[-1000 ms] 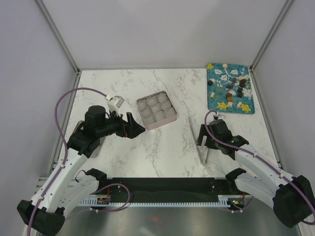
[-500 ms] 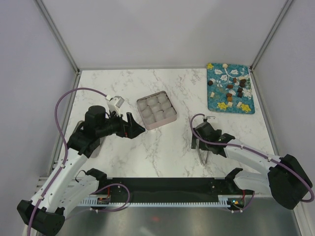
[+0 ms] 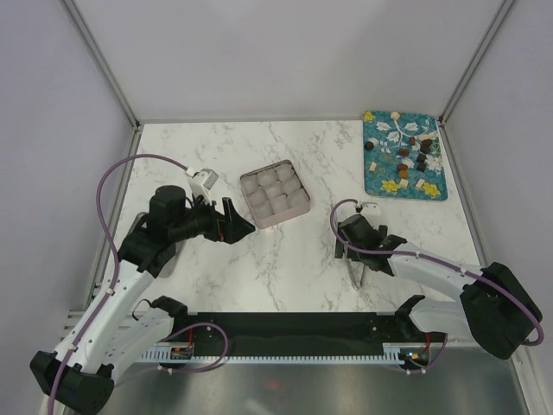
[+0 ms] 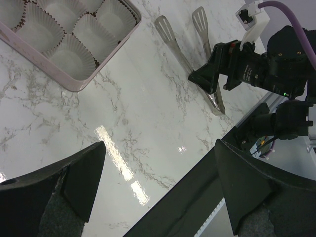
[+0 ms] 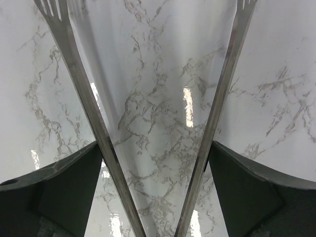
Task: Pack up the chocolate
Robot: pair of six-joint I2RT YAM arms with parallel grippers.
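On the far-right tray (image 3: 373, 177): the chocolate (image 3: 410, 156), small brown and pale pieces, lies scattered.
Tin (image 4: 112, 48): mid-table, white paper cups (image 4: 74, 57) inside.
Left gripper (image 3: 235, 223): jaws wide apart, holding nothing, just left of the tin.
Right gripper (image 5: 154, 148): jaws spread, low over the tongs (image 5: 84, 98), both blades between its fingers.

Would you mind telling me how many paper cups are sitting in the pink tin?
9. The paper cups fill the pink tin in a three-by-three grid: three along its far side, three across the middle, three along its near side. None appears hidden.
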